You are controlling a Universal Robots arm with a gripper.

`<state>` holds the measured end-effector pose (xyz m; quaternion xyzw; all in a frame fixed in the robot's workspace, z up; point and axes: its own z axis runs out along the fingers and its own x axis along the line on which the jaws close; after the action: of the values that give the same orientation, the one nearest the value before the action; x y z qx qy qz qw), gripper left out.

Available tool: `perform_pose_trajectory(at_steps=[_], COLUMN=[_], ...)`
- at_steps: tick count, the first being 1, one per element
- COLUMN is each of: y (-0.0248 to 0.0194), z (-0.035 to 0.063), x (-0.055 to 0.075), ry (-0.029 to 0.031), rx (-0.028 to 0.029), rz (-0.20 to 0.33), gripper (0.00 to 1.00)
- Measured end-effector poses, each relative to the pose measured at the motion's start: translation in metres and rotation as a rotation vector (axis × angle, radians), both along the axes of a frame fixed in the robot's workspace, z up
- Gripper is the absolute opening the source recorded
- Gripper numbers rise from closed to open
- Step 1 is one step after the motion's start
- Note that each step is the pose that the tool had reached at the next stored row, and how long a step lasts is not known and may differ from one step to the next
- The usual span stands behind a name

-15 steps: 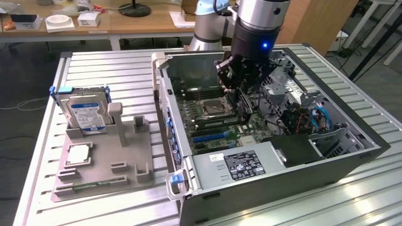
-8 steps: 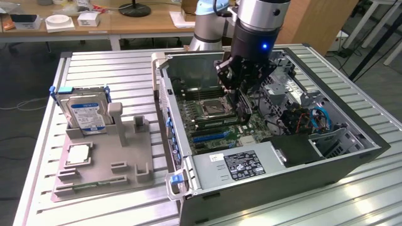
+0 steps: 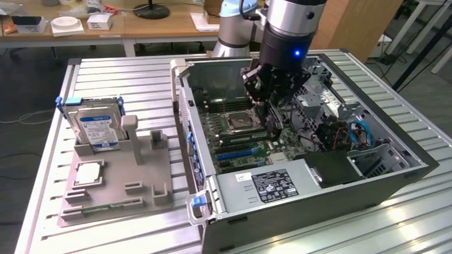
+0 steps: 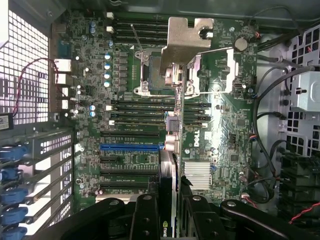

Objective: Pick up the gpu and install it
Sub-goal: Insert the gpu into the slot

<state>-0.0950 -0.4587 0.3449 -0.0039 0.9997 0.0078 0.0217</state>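
I've got the gripper [image 3: 270, 98] down inside the open PC case [image 3: 395, 174], clenched on the gpu [image 3: 274, 124]. The card hangs edge-on below the fingers, a thin dark blade over the motherboard [image 3: 244, 140]. Can't tell whether its lower edge touches the board.

Wrist cam: the fingers [image 4: 145, 215] sit either side of the gpu [image 4: 169, 180], gripper [image 4: 169, 216] pinching it through the middle. The card's metal bracket end lies across the CPU socket [image 4: 155, 75], and its edge runs just past the end of the blue slot [image 4: 131, 147]. It is not in a slot.

Ext view: the power supply [image 3: 272, 185] with its black label sits at the near end of the case.

On the exterior view's left, close beside the case, a grey holder [image 3: 141, 196] stands on the slatted table [image 3: 127, 71]. It carries the hard drive [image 3: 95, 127], upright, a CPU chip [image 3: 88, 173] lying flat and a memory stick [image 3: 92, 210] near its front edge.
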Motion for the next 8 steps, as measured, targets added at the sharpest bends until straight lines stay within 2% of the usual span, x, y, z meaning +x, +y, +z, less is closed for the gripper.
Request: perform_pose_trajectory(at_steps=[8], y=[0.0], z=[-0.0022], x=[0.0], ry=[-0.0002], rx=[0.0], rz=[0.0], gripper=[0.26])
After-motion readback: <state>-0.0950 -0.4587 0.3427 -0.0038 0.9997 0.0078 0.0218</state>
